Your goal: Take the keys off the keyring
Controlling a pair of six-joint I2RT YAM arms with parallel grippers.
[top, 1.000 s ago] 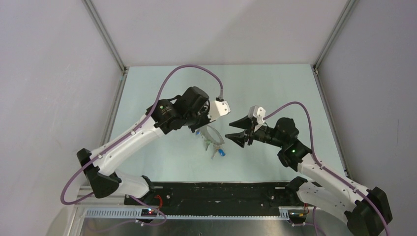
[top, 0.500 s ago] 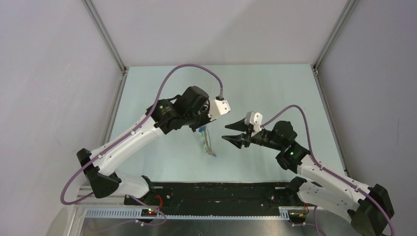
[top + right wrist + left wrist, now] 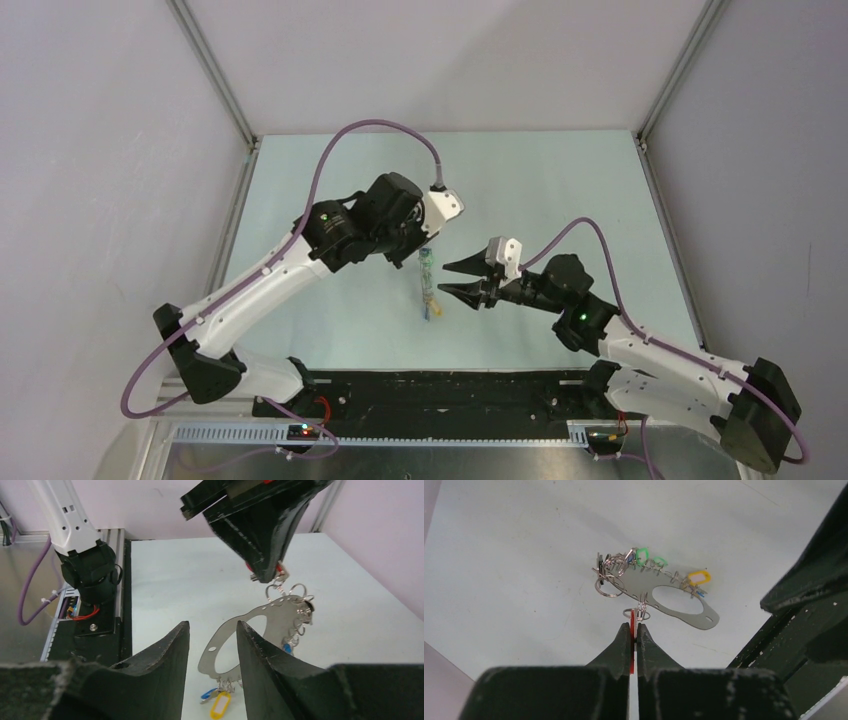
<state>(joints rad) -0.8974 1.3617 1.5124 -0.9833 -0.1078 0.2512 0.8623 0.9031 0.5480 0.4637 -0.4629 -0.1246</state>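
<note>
Right gripper (image 3: 212,630) sits low in the foreground, jaws spread. Through the gap there's the keyring (image 3: 272,611), a flat grey metal plate with a big oval cut-out, hanging tilted over the pale counter (image 3: 165,590). Up top, the left gripper (image 3: 266,575) has its jaws pinched shut at the plate's upper edge, a bit of red showing there. Small wire rings (image 3: 298,622) crowd the right edge, and the keys (image 3: 220,703) dangle at the bottom, one head yellow, one blue.

Pale blue-green table (image 3: 530,180), matte. Enclosure walls (image 3: 100,150), plain grey-lilac, three sides. Aluminium corner posts (image 3: 215,75), two, at far corners. Black rail (image 3: 450,395) along near edge.
</note>
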